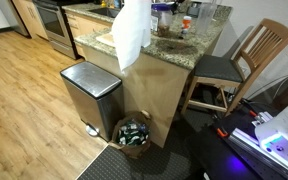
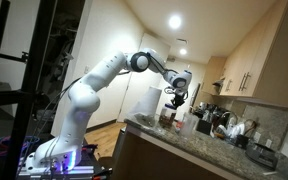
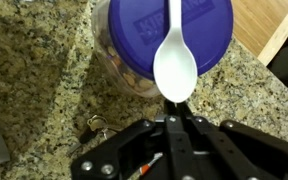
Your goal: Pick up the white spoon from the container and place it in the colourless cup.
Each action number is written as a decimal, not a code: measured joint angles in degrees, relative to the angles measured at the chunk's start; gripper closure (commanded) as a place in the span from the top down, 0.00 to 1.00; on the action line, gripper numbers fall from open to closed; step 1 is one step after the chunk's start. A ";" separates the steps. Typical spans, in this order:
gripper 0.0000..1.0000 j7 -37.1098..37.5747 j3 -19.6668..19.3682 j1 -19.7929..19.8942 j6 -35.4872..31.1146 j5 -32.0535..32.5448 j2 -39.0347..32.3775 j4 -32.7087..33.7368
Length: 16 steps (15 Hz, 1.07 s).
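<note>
Pincer [image 3: 171,118] is shut near white spoon [image 3: 174,66] over blue-lidded container [image 3: 134,30], granite counter [image 3: 34,85] below.

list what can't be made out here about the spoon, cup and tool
- Colourless cup: outside the wrist view.
- White spoon: handle end cut off by the wrist view's top edge.
- Tool: whether it clamps the spoon is unclear in the wrist view; too small in an exterior view.

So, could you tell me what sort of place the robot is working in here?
Most likely a home kitchen: there is a speckled granite counter, a stainless oven range set among wooden cabinets, and a steel pedal bin standing on the wood floor.
</note>
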State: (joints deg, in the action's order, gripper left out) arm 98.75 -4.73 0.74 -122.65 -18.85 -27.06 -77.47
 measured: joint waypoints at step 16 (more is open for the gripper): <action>1.00 -13.86 1.21 3.17 5.66 -8.17 12.31 -9.09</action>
State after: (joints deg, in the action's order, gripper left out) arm 84.89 -3.53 3.90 -116.99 -27.01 -14.75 -86.56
